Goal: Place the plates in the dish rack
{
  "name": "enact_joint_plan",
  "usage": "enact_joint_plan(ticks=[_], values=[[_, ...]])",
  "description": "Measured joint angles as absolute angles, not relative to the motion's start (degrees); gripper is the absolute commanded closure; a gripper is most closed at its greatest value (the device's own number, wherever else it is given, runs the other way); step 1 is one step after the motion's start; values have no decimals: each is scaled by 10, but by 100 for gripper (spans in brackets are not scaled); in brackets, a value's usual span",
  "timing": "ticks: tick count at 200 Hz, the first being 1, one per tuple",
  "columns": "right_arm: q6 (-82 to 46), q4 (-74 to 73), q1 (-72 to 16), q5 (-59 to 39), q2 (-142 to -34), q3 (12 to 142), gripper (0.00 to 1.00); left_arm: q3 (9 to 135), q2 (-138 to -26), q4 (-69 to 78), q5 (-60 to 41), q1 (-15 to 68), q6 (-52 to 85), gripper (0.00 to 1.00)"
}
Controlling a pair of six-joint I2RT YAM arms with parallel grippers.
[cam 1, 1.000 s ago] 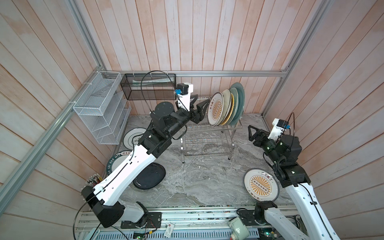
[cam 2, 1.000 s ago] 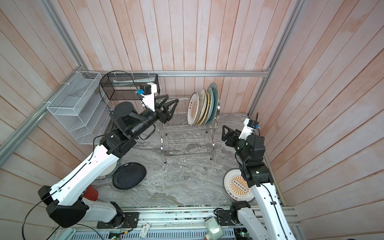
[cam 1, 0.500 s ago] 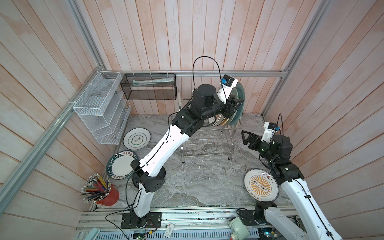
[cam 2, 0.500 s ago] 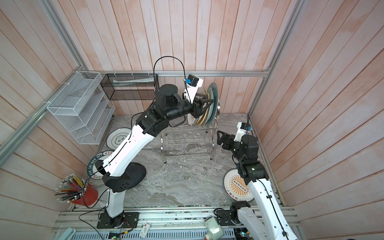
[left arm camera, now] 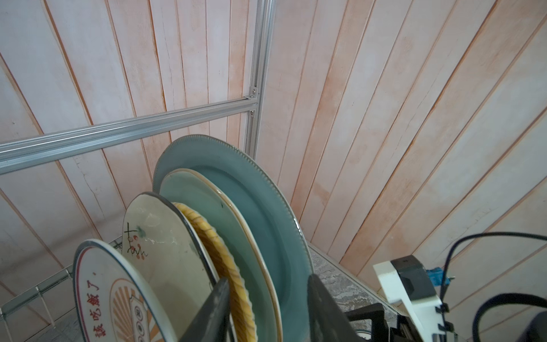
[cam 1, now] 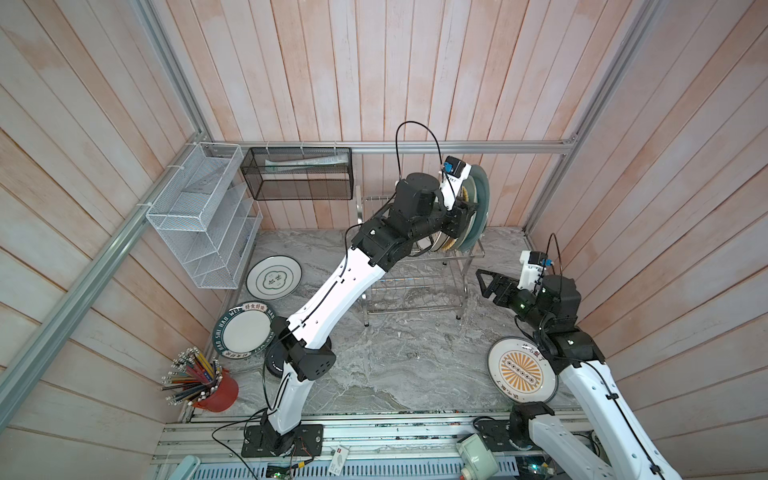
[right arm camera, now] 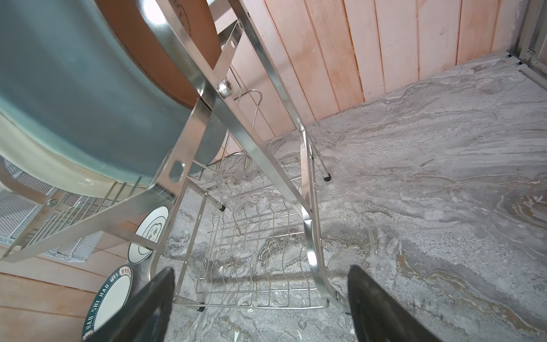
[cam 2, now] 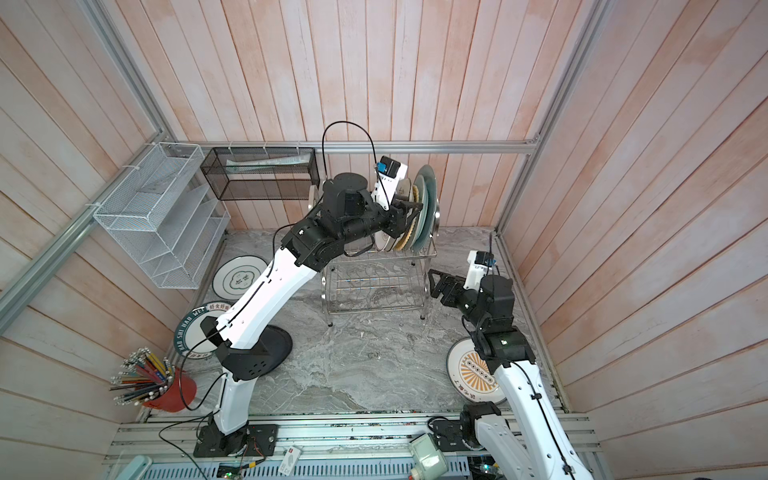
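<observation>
Five plates on edge in the upper tier of the dish rack (cam 1: 415, 286), crowded at its right end: grey-blue plate (left arm camera: 260, 237) furthest right, then pale green plate (left arm camera: 207, 213), yellow plate (left arm camera: 225, 266), cream plate (left arm camera: 159, 237) and racked sunburst plate (left arm camera: 97, 290) toward the left. Flat on the table (cam 1: 395, 365): green-ringed plate (cam 1: 274, 277) at far left, lettered plate (cam 1: 243, 330) nearer, black plate (cam 2: 278, 345) partly under the left arm (cam 1: 332, 299), and flat sunburst plate (cam 1: 521, 370) at near right, partly under the right arm (cam 1: 582, 374). Left arm stretched up from its near base and across the rack, wrist turned rightward. Left gripper (left arm camera: 268, 284) up among the standing plates, jaws part-way apart astride the yellow and pale green rims; pressing on them or not, cannot tell. Right arm elbow-up, forearm pointing left. Right gripper (right arm camera: 261, 269) low, just right of the rack and clear of it, jaws spread wide, holding nothing.
</observation>
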State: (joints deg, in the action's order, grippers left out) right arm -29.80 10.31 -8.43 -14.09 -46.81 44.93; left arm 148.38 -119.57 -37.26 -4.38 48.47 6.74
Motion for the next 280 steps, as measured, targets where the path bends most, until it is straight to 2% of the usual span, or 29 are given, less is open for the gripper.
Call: enact_joint_plan(ticks=[98,148,198,255,280], values=[[-300,101,-84,-149,-458,437,9,1476,-1214,-382,-1,486,79,60],[-300,98,-84,-152,-457,436,9,1472,-1214,-382,24,493,81,69],[-300,97,-84,-153,-451,432,9,1470,-1214,-382,47,497,82,86],[-300,95,-84,-153,-446,432,9,1466,-1214,-386,80,511,93,100],[-300,92,-84,-153,-445,431,9,1463,-1214,-381,97,517,93,100]])
